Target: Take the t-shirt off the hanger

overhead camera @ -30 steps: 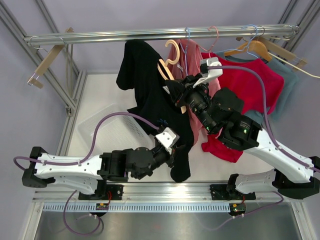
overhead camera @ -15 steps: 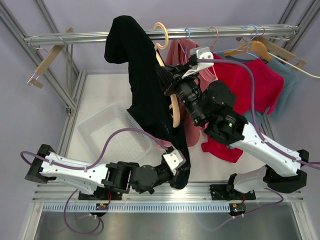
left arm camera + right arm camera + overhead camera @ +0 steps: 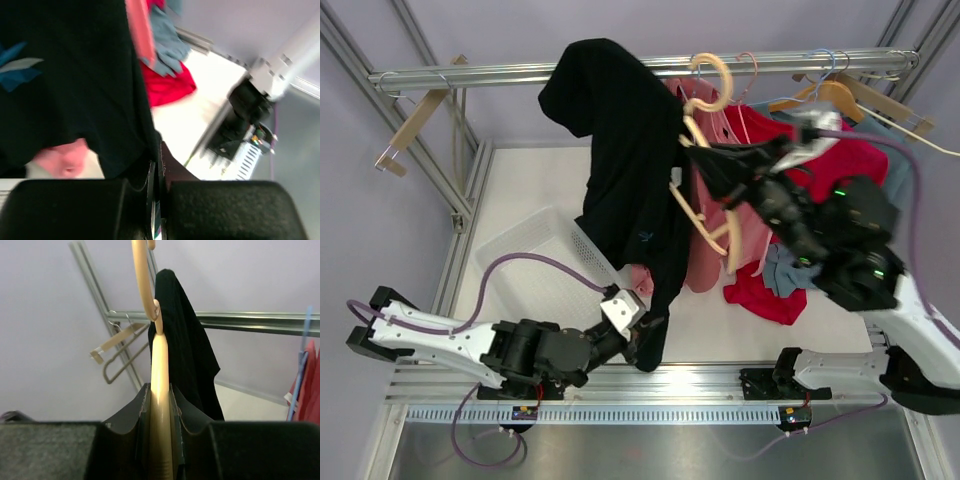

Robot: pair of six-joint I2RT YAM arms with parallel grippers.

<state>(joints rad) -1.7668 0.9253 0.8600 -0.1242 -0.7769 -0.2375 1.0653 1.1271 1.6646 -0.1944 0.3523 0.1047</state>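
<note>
Left gripper (image 3: 159,195), near the table's (image 3: 740,320) front edge, clamps the black t-shirt's (image 3: 620,150) hem. Right gripper (image 3: 161,450) grips the cream plastic hanger (image 3: 160,365) below the rail (image 3: 470,75). Hung garments (image 3: 840,165) crowd the right; a basket (image 3: 525,255) lies left.

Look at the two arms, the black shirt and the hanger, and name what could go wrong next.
1. The left gripper pinches only the bottom edge of the black shirt, whose top seems still caught up high. Pulling may stretch the cloth or break the grip.
2. The hanger in the right gripper sits close to the pink shirt and could snag it.
</note>
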